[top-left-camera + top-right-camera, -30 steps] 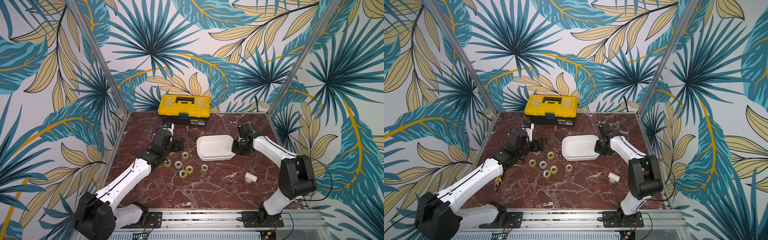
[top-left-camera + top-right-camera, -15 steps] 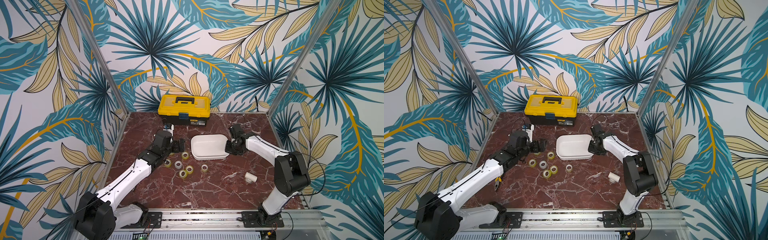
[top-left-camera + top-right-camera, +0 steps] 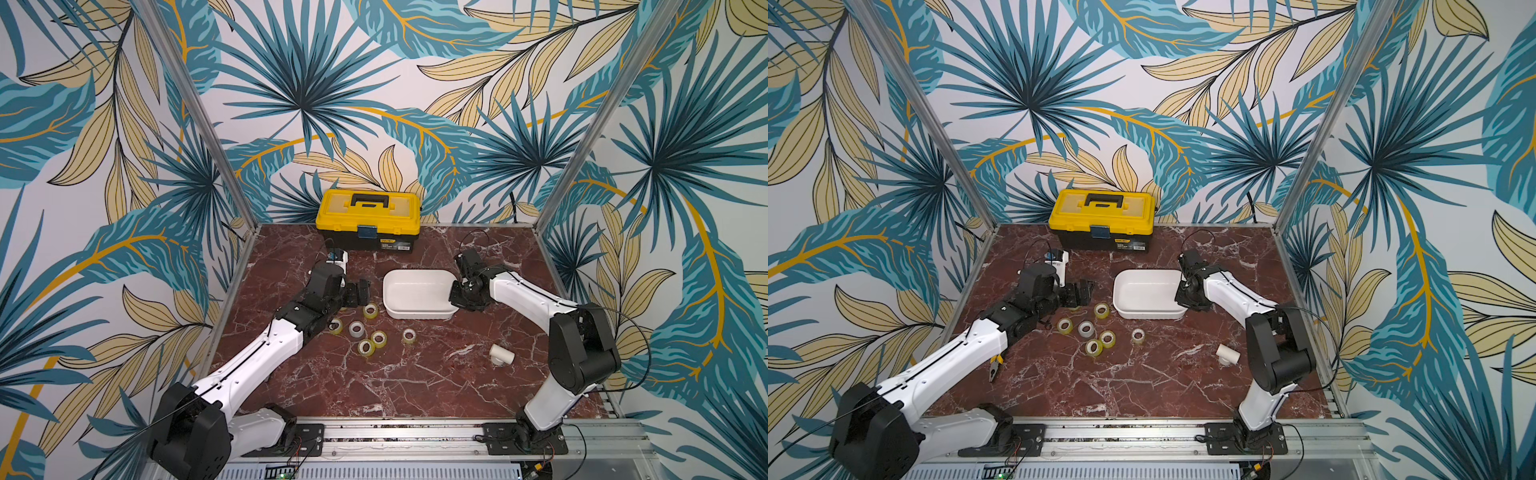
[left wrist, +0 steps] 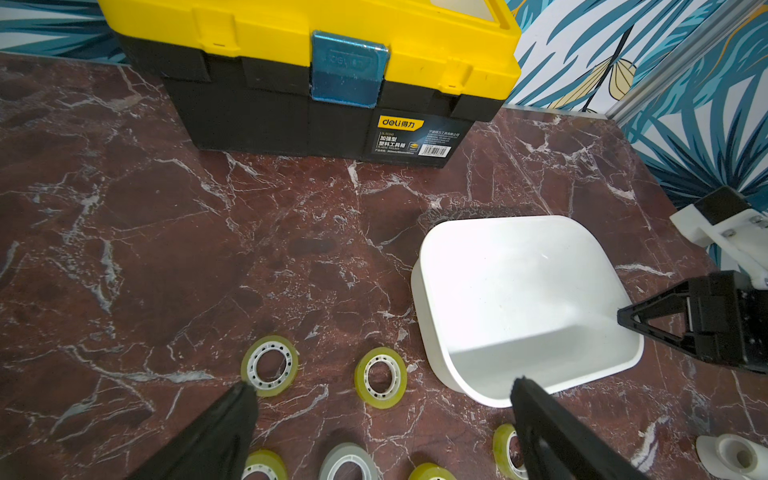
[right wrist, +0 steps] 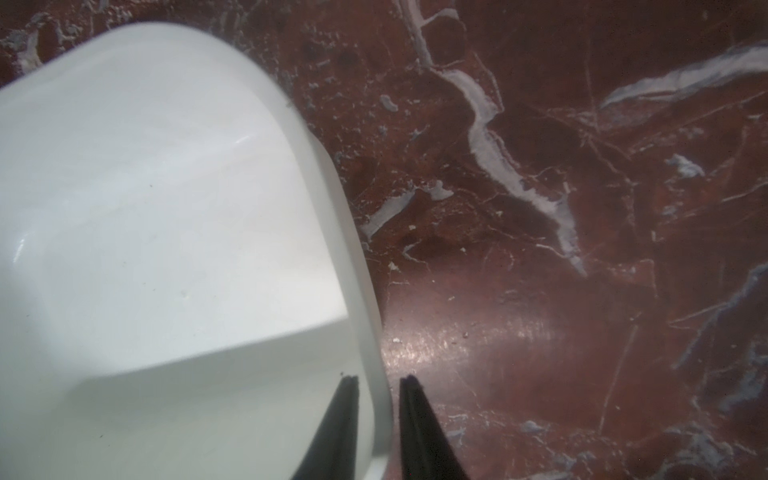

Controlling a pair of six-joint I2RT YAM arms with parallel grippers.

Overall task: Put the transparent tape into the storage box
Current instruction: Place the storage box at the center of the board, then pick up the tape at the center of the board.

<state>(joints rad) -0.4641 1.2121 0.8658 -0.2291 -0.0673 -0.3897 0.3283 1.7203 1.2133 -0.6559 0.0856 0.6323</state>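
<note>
The right gripper is straddling the wall of the storage box, its jaws slightly apart and barely clear of it. If it lifts away crooked, a finger could be snagging the rim and dragging the tub. The left gripper is hanging wide open over the transparent tape, which is lying on the table beside the empty box.

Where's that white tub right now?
In both top views the storage box sits mid-table, in front of the yellow toolbox, tape rolls left of it; the right gripper has its fingers astride its right wall.
</note>
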